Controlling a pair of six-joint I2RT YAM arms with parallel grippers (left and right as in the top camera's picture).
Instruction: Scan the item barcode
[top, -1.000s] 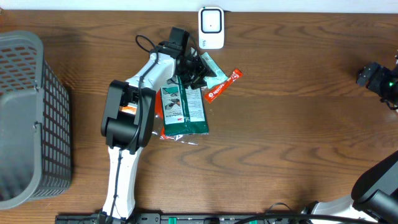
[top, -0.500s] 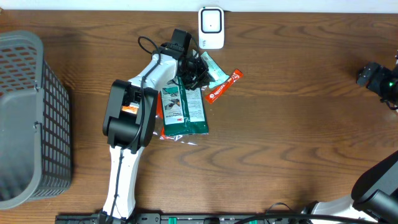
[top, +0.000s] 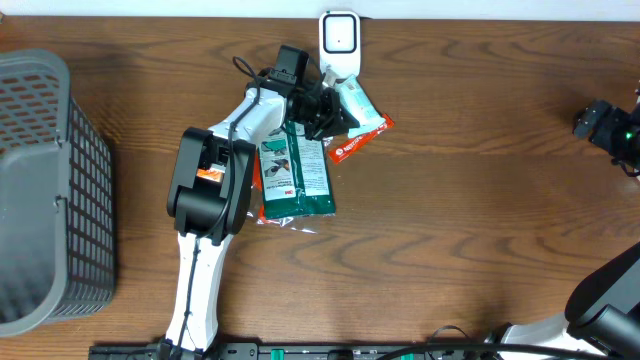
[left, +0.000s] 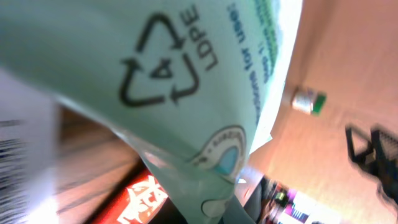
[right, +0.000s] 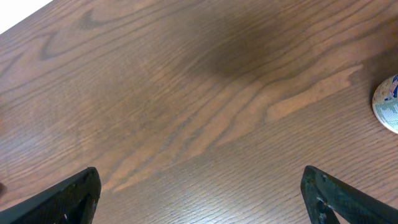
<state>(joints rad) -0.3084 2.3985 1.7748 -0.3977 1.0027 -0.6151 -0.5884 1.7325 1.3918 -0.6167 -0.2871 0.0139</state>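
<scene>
Now left gripper (top: 322, 108) clenched on pale green packet (top: 360, 103), seemingly touching scanner (top: 340, 45) edge; right gripper (right: 200, 180) released over open tabletop (right: 186, 93).

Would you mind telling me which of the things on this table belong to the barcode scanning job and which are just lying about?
Part of the job:
- pale green packet, held by the left gripper
- white scanner

Just lying about for now:
- dark green packet
- red packet
- grey basket
- small round object near the right arm
</scene>
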